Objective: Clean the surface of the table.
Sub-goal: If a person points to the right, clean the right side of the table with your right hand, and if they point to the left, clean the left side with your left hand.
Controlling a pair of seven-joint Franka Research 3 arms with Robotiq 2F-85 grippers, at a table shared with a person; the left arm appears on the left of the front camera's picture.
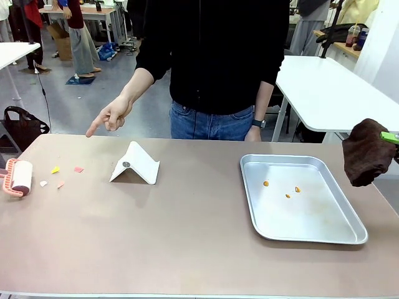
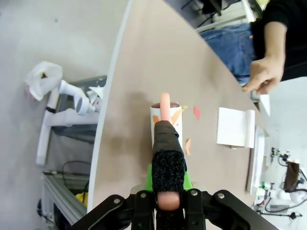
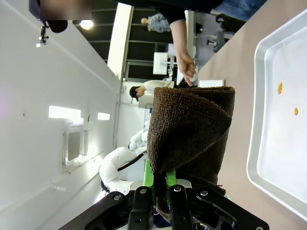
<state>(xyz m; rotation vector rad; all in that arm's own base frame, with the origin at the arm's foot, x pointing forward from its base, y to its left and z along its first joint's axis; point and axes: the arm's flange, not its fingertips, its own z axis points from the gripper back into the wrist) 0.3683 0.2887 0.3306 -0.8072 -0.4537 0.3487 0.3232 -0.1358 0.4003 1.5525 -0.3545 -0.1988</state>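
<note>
Across the whole front view sits the table (image 1: pixel 187 243), beige top, with paper scraps (image 1: pixel 78 169) near its left end. Left gripper (image 2: pixel 168 191) is clamped on a lint roller (image 1: pixel 17 177) handle there; right gripper (image 3: pixel 160 194) pinches a brown cloth (image 1: pixel 368 152) off the right edge, beside the tray (image 1: pixel 312 215).

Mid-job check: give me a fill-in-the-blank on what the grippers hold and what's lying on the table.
The right gripper is shut on a ____ cloth.
The left gripper holds the lint roller at the table's ____ end.
The tray holds ____ orange crumbs.
The white folded stand lies between the paper scraps and the ____.
Missing words: brown; left; three; tray.
</note>
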